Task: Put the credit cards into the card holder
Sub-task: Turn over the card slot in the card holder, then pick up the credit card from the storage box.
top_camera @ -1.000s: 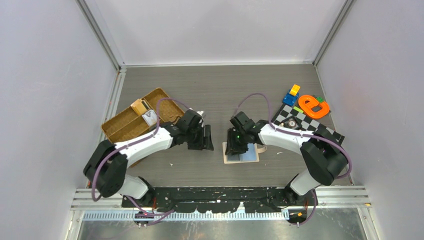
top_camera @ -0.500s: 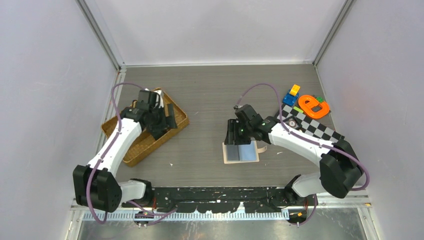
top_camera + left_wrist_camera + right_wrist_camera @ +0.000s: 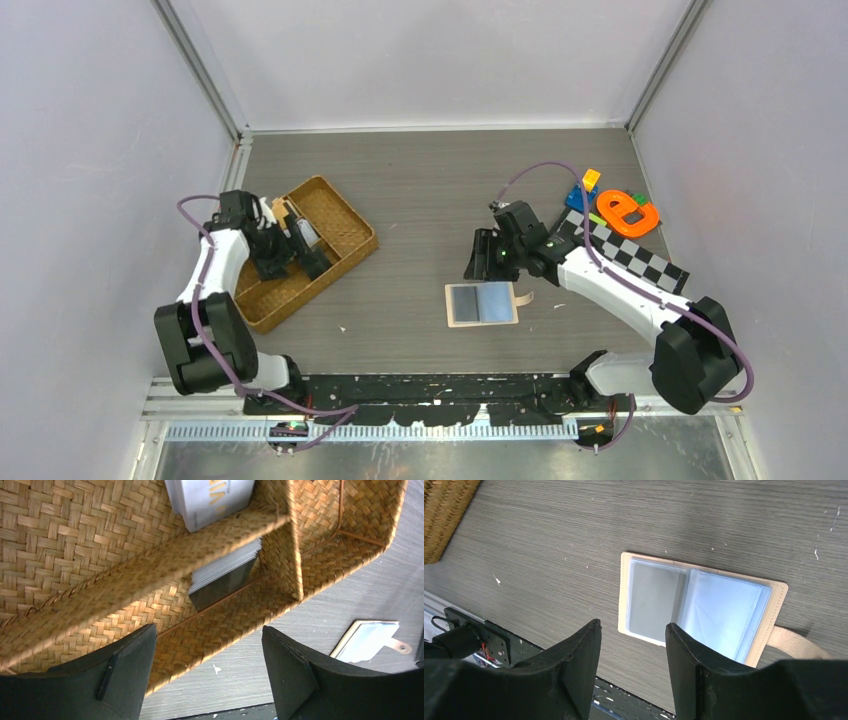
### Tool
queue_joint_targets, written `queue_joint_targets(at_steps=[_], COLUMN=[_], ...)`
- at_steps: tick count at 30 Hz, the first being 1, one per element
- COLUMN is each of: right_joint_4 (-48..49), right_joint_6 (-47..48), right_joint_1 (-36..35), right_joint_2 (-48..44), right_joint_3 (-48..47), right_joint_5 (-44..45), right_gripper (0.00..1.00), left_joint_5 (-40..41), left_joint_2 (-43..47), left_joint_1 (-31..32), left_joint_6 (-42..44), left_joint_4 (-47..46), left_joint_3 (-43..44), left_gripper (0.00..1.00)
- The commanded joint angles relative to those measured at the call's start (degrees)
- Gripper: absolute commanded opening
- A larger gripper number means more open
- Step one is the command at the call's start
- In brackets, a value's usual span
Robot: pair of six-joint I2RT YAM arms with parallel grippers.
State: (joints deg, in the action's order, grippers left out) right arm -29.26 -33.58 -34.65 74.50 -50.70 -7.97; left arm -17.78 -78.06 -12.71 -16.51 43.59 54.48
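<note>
The card holder (image 3: 481,302) lies open and flat on the table, its snap tab (image 3: 794,642) to the right. Its left pocket shows a grey credit card (image 3: 654,597). The right pocket (image 3: 729,612) looks pale blue; whether a card sits in it I cannot tell. My right gripper (image 3: 633,625) hovers open and empty just beyond the holder's far edge (image 3: 482,258). My left gripper (image 3: 207,630) is open and empty over the wicker tray (image 3: 345,258), where a stack of cards (image 3: 225,572) leans in one compartment. White cards with gold print (image 3: 210,497) lie in another.
The tray's woven divider (image 3: 150,575) and near wall (image 3: 240,622) stand close in front of the left fingers. At the back right lie a checkered mat (image 3: 625,258), an orange letter toy (image 3: 627,212) and a blue block (image 3: 581,196). Side walls enclose the table.
The left arm swung from the table's middle over to the tray and its jaws opened wider. The right gripper opened and drew back off the card holder, leaving it uncovered.
</note>
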Motion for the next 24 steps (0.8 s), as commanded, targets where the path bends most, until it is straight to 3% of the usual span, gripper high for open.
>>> queue_joint_targets(at_steps=[1,10,17,24], right_joint_4=[-0.2,-0.2,-0.1,-0.1], right_joint_6=[1.4,1.5,1.4,1.5], right_joint_1=[0.8,1.4,2.0,2.3], right_joint_2=[-2.9,-3.5,-3.9,-4.5], right_joint_3=[0.5,0.9,1.5,2.3], right_joint_5=[-1.6,-2.4,-3.1,-3.5], right_gripper=[0.56,0.56,0.55,0.54], left_joint_5=[-6.9,-5.3,-2.2,-1.8], left_joint_2=[-3.1,-9.7,-12.1,-12.9], left_joint_1=[-2.3,-3.1,-3.3,-3.4], left_joint_6=[-0.2,-0.3,0.4,0.4], left_joint_4=[-3.1,-4.0,-3.2,-3.6], left_joint_3=[0.5,2.9,4.2,4.6], left_gripper=[0.78,0.71,0.53,0.44])
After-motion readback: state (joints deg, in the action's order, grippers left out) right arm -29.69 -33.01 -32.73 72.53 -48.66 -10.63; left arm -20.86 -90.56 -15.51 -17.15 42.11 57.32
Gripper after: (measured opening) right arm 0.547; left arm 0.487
